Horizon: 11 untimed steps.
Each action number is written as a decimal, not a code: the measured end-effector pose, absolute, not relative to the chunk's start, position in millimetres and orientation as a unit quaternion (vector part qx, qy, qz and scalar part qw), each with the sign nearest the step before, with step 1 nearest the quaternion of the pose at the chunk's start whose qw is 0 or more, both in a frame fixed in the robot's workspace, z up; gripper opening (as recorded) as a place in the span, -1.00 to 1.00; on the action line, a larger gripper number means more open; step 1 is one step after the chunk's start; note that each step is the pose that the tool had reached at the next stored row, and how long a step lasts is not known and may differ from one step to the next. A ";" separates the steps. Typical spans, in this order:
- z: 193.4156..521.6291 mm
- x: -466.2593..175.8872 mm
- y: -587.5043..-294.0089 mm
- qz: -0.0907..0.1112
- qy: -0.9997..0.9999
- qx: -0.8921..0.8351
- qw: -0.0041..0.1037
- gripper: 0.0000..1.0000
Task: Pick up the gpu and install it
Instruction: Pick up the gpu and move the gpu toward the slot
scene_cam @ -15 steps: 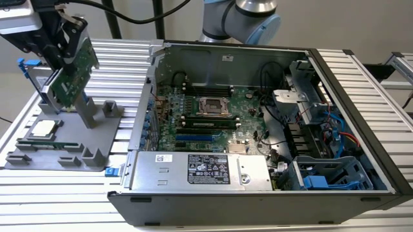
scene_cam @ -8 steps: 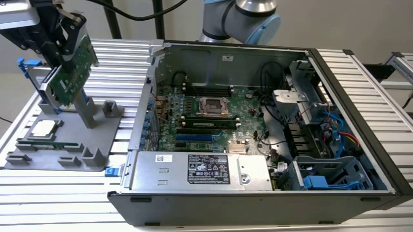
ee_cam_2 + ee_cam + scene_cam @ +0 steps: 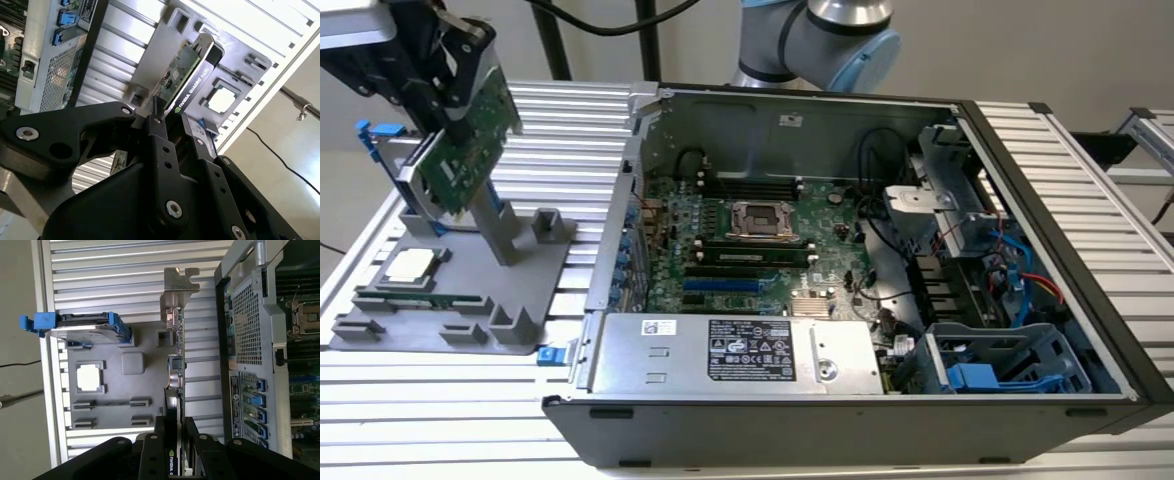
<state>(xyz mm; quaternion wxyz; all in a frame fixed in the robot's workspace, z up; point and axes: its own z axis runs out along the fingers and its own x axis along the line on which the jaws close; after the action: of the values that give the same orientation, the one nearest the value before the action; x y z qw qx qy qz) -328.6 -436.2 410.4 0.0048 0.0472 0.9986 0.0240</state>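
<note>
gpu (image 3: 464, 150): held in the gripper, tilted, above the gray fixture tray (image 3: 454, 300) at the exterior view's left; green board faces the exterior view's right
gripper (image 3: 438, 70): narrow; black fingers (image 3: 160, 140) pinch the card's edge from both sides in both wrist views
arm (image 3: 834, 30): one joint shows behind the case, its upper part cut off
hard to tell: whether the card's lower corner clears the tray's post; its silver bracket (image 3: 177, 287) points away from the gripper
tray: holds a processor (image 3: 411, 265); blue-railed hard drive (image 3: 85, 327) stands beside the card
computer case (image 3: 1067, 200): open, just beside the tray; motherboard (image 3: 761, 230) exposed
</note>
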 end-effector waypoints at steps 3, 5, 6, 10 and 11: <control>411.6 -328.6 -436.2 0.024 0.999 0.047 0.005 -1.00; 412.6 -328.6 -436.2 0.024 0.999 0.047 0.005 -1.00; 413.1 -328.6 -436.1 0.024 0.999 0.047 0.005 -1.00; 416.2 -328.6 -436.1 0.024 0.999 0.047 0.005 -1.00; 417.1 -328.6 -436.2 0.024 0.999 0.047 0.005 -1.00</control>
<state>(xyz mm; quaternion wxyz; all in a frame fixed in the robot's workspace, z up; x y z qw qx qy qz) -328.6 -436.2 417.1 0.0048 0.0472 0.9986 0.0240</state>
